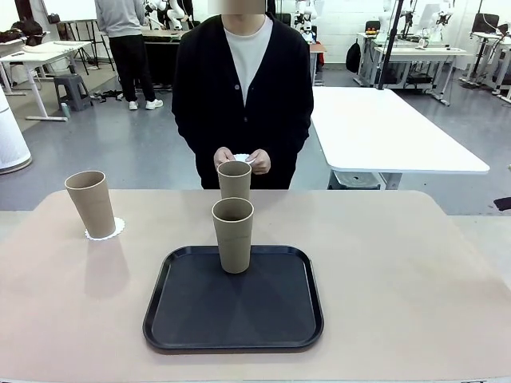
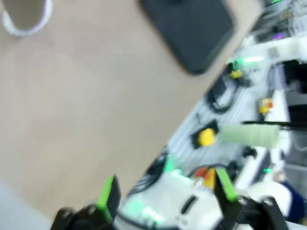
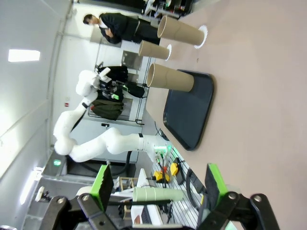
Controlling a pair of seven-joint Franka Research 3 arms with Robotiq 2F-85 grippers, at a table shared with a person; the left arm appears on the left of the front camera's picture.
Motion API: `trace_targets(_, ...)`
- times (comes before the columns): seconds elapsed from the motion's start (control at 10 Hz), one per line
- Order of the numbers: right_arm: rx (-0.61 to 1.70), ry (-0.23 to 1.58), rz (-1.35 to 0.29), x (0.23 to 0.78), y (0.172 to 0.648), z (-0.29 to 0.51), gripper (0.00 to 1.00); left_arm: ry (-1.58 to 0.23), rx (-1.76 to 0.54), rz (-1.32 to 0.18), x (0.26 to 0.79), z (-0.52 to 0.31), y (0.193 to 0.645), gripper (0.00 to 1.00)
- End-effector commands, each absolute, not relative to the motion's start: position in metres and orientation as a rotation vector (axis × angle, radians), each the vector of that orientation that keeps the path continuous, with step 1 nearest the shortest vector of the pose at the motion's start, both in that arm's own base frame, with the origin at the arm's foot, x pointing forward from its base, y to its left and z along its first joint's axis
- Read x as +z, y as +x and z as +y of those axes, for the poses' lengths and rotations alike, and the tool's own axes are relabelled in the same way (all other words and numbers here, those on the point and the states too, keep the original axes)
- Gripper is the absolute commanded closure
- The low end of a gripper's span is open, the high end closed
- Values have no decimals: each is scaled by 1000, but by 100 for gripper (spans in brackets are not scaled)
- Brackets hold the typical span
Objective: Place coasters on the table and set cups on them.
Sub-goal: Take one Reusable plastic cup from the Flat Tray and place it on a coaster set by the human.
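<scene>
Well, the left gripper (image 2: pixel 167 191) and right gripper (image 3: pixel 158 184) both hang empty, jaws spread wide. On the table (image 1: pixel 399 271), the left cup (image 1: pixel 94 203) stands on a coaster (image 1: pixel 112 230) and the far cup (image 1: pixel 234 179) on a second coaster (image 3: pixel 169 48). The near cup (image 1: pixel 232 234) stands in the black tray (image 1: pixel 239 315). The person's hands (image 1: pixel 243 160) hold what looks like another coaster

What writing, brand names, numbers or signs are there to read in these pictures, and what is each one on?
No text can be read.
The cups, the black tray, the white coaster and the table are plain.
Any print on the far desks is too small to read.
The left wrist view is too blurred to read.
</scene>
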State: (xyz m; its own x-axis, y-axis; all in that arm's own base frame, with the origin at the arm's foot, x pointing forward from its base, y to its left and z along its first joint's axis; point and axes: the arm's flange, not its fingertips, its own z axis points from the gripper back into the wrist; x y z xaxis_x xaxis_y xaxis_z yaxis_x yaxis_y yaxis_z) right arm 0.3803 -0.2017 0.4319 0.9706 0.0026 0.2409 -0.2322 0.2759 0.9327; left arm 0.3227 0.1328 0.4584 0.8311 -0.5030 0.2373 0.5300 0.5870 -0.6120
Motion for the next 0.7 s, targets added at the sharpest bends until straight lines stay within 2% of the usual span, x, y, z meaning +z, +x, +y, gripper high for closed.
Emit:
trace_targets(0.0, 165, 1290, -203, 434, 381, -203, 0, -1188, -453, -51, 462, 188, 355, 0)
trace_targets(0.3, 165, 1290, -203, 434, 381, -203, 0, -1413, -354, -199, 451, 256, 364, 0)
trace_targets(0.6, 165, 1290, -203, 434, 381, -203, 0, -1438, -321, -214, 444, 320, 363, 0)
